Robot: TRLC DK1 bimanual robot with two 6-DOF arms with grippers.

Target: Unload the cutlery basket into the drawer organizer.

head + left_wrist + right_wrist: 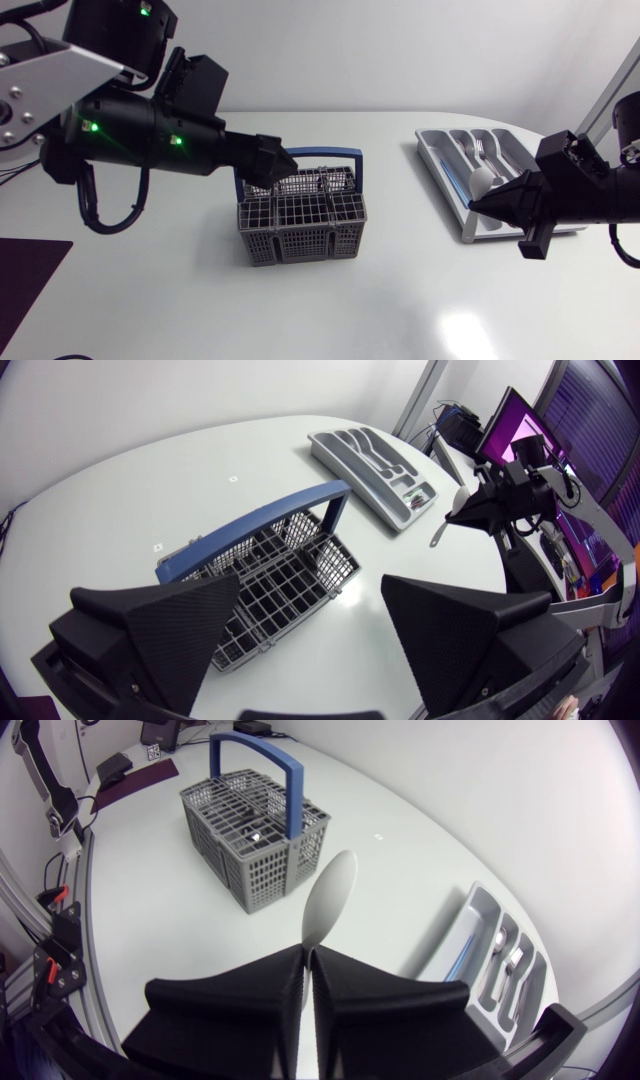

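The right gripper [310,952] is clenched on a spoon [330,895]. Its matte black wedge fingers are pressed together on the stem, and the smooth, pale oval bowl juts out ahead of the tips. In the head view this gripper [478,203] hangs over the near end of the drawer organizer [430,150], a shallow grey plastic tray with curved, moulded compartments. At least one metal fork [480,150] lies in a far slot.

The left gripper [310,595] is released, its broad, finely textured fingers spread wide. It hovers above the cutlery basket [280,575], near the left end of the handle [250,525]. The basket is a boxy grey plastic lattice divided into square cells, and its flat blue handle arches over the top. It stands upright mid-table, well apart from the organizer. A small glint shows in one cell, but what it is cannot be told.

The table [400,290] is white, glossy and round-edged.
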